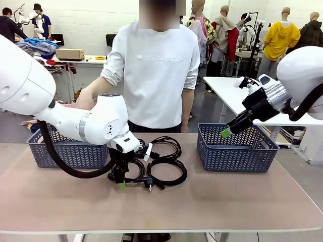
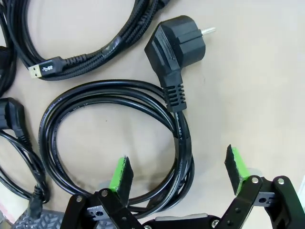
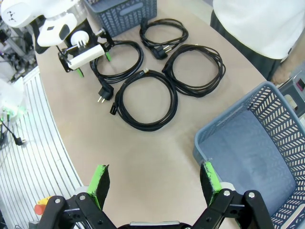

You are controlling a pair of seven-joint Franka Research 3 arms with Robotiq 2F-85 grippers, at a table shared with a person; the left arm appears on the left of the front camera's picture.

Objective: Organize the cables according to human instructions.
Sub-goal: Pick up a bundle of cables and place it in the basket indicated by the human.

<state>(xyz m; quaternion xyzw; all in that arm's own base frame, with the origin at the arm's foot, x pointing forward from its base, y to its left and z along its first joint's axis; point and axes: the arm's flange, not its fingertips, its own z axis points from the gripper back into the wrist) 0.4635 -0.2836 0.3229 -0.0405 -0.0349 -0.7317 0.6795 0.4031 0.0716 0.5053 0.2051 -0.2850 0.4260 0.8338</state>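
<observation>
The left gripper [image 2: 178,168] is hanging wide open, its green pads [image 2: 121,174] straddling one strand of a coiled cable [image 2: 183,140] and pinching nothing. That arm is bending steeply down over the middle of the tabletop [image 1: 227,201]. The right gripper [image 3: 155,183] is gaping empty, its arm hovering by the right basket [image 1: 237,151]. Four cables [image 3: 120,101] are lying between it and the left basket [image 1: 70,151], toward the far edge.
</observation>
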